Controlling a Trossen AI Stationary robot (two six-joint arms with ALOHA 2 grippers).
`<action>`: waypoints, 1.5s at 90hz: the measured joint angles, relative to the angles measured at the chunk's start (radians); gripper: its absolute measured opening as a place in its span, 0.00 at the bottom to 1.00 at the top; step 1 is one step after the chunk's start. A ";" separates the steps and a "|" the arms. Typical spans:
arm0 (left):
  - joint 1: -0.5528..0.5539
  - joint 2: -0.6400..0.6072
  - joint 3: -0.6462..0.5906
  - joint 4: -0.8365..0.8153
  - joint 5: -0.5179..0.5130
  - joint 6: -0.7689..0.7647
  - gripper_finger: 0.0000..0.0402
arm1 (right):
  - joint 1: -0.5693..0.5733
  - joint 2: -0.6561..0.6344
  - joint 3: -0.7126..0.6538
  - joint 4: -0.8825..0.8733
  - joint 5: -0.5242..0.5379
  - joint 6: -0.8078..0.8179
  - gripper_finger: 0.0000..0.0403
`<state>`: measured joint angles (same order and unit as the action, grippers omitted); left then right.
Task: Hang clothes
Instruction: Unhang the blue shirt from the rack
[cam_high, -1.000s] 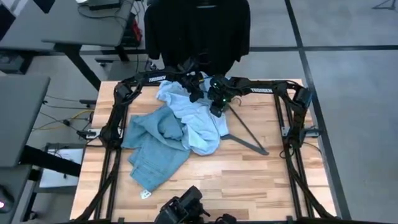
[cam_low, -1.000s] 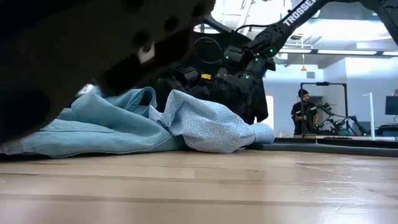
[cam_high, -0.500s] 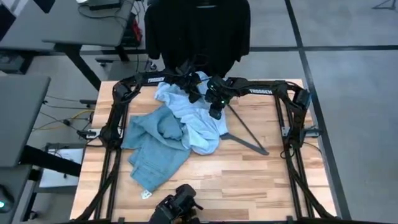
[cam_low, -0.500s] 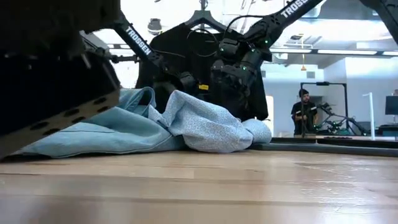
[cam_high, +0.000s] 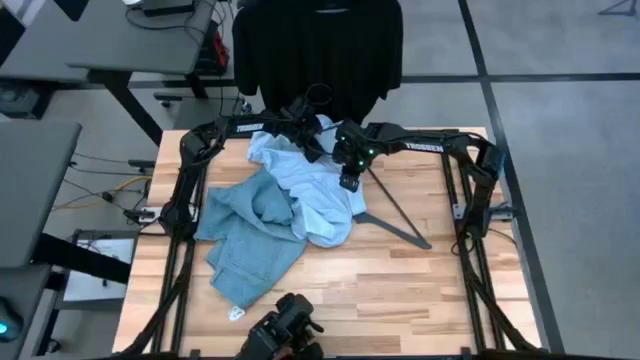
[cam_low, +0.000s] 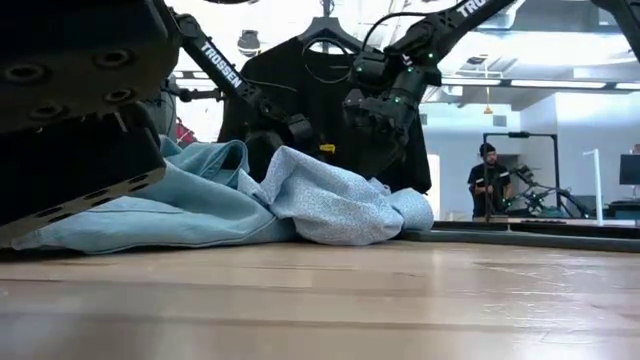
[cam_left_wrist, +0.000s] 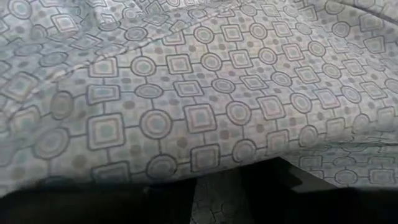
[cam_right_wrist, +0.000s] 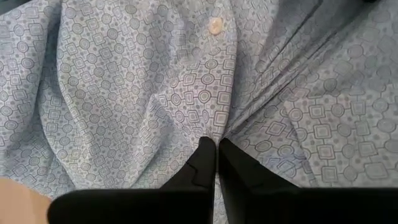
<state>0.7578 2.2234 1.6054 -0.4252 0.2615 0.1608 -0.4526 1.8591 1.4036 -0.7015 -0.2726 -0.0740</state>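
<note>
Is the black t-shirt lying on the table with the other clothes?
No, the black t-shirt hangs on a hanger beyond the table's far edge.

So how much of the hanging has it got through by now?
One of three looks done: the black t-shirt already hangs on a hanger behind the table. In hand is the patterned button shirt: the right end effector is pinched shut on a fold of it, with the left end effector at its far edge. The jeans lie crumpled on the table, untouched.

Grey floor (cam_high: 560, 150), grey desks (cam_high: 110, 40), ceiling lights (cam_low: 540, 45).
</note>
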 joint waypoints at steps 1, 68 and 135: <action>0.000 0.000 0.000 0.000 0.000 0.000 0.25 | 0.000 0.000 0.000 0.000 0.000 0.000 0.00; 0.003 0.002 -0.002 -0.001 0.008 0.026 0.25 | 0.072 -0.067 -0.002 -0.097 0.328 0.354 0.00; 0.007 0.000 -0.002 0.013 0.034 0.010 0.25 | 0.167 -0.219 -0.221 -0.184 0.480 0.927 0.00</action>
<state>0.7647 2.2236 1.6032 -0.4126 0.2950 0.1712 -0.2855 1.6403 1.1828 -0.8851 0.2076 0.8532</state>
